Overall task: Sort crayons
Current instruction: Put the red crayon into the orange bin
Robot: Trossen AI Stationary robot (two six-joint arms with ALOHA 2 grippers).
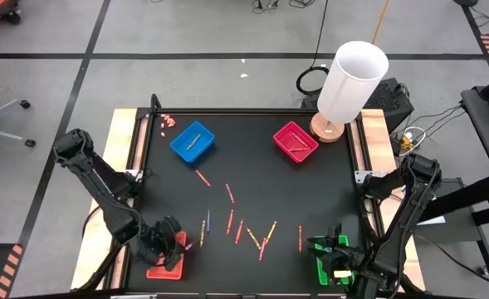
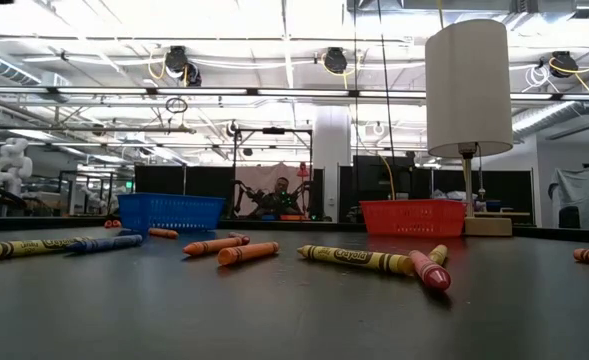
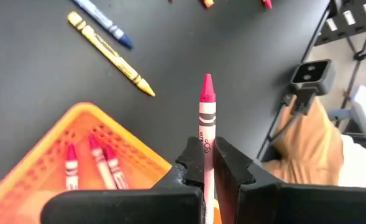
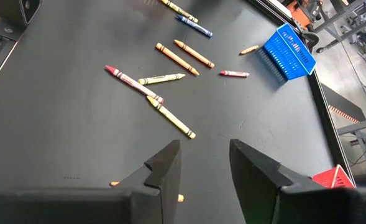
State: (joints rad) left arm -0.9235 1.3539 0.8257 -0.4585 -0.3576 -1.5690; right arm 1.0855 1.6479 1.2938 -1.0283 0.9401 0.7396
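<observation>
With our left gripper [image 3: 205, 171] clenched on a red crayon [image 3: 206, 124] above the red tray [image 1: 166, 267] at lower left and the right gripper [image 4: 204, 165] released, we judge most crayons [image 1: 252, 232] still lie unsorted mid-table.

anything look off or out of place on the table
A small cluster of pink-red bits lies at the table's far left edge beside the blue tray, looking like broken scraps rather than whole crayons. A table lamp also stands at the far right corner, unrelated to sorting. Otherwise only loose crayons.
</observation>
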